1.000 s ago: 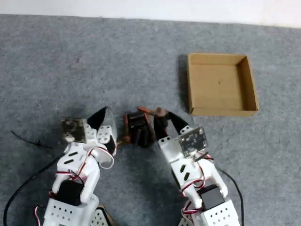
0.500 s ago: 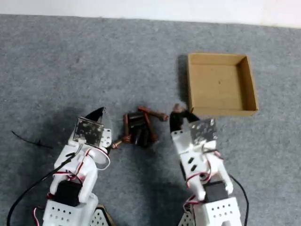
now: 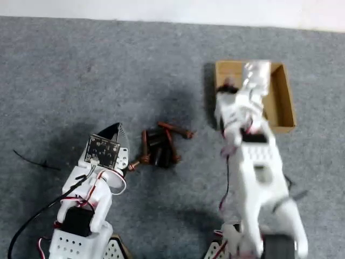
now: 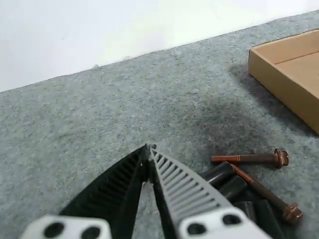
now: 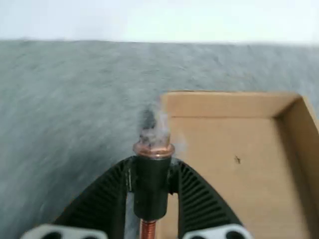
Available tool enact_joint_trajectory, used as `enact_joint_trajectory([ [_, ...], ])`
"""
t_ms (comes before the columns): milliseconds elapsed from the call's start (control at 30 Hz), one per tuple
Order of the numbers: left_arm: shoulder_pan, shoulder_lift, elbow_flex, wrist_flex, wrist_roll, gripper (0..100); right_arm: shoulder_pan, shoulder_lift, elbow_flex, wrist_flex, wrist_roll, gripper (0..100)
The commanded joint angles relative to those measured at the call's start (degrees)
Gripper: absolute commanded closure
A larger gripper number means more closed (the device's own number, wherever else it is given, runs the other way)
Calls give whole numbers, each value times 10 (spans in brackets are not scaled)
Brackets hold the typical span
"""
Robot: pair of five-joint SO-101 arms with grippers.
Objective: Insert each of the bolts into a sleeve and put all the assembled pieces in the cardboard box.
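Observation:
My right gripper (image 5: 152, 169) is shut on a black sleeve (image 5: 151, 186) with a copper bolt (image 5: 153, 148) through it, its flanged head on top. It hangs over the left edge of the cardboard box (image 5: 234, 144). In the high view the right gripper (image 3: 226, 88) is at the box's (image 3: 229, 65) left wall. A pile of copper bolts (image 3: 175, 130) and black sleeves (image 3: 157, 149) lies mid-table. My left gripper (image 3: 118, 128) is shut and holds nothing, just left of the pile. The left wrist view shows that gripper (image 4: 148, 149) with bolts (image 4: 249, 158) and sleeves (image 4: 224, 174) beside it.
Grey carpet covers the table. A thin black cable (image 3: 35, 161) lies at the left. The box's corner (image 4: 289, 69) stands beyond the pile. A white wall runs along the far edge.
My right arm has swung from the pile out to the box, carrying the sleeved bolt. The left gripper drew back slightly from the pile and then stayed still.

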Motion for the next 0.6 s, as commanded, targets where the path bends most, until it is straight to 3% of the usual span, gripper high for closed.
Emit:
enact_joint_trajectory([
  [0,7,-8,10,-14,-5,989,46,127,-146,-22,-80,992],
  [333,9,-7,24,-42,-27,989,65,291,-233,-22,-118,984],
  [567,8,-8,25,-42,-27,989,65,294,-231,-22,-116,804],
])
